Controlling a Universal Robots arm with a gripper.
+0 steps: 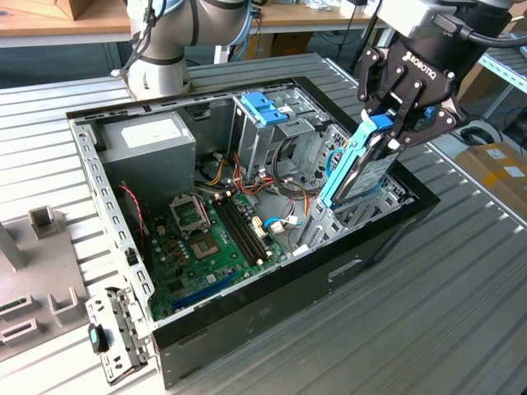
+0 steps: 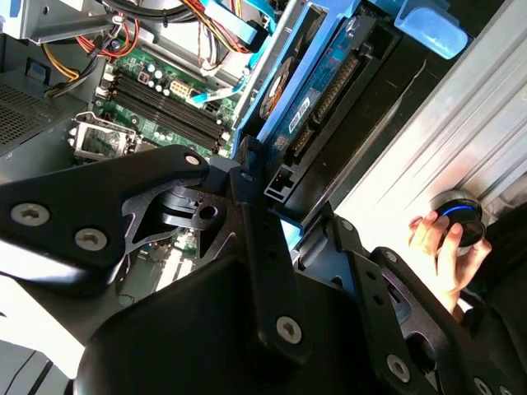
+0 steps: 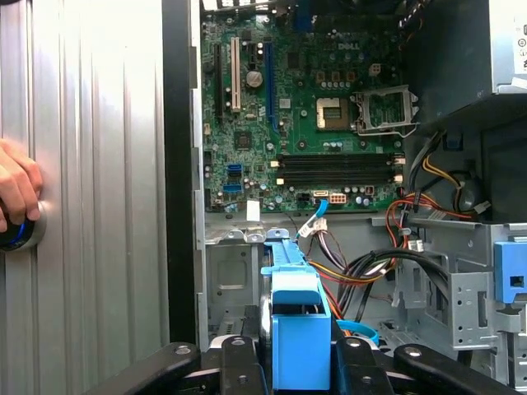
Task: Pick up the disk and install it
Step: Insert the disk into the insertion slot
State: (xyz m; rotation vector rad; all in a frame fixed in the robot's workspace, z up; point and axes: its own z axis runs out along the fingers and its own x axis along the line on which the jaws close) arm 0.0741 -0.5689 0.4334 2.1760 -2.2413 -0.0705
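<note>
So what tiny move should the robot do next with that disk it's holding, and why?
Probably ease the disk a little way down into the metal bay below it. The gripper is shut on the disk's upper end. The disk stands tilted, its lower end at the bay by the wall of the computer case, so it looks not yet seated.

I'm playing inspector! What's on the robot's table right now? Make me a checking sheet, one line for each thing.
Surface: ribbed metal table, open computer case standing on it.
Job's things: the disk, blue-railed, held on edge, lower end inside the case.
Clutter: loose metal bracket beside the case.
Grippers: gripper shut on the disk's upper end.
Cables: red, yellow and black wires bundled inside the case.
Surroundings: a hand on a round black knob outside the case.
</note>
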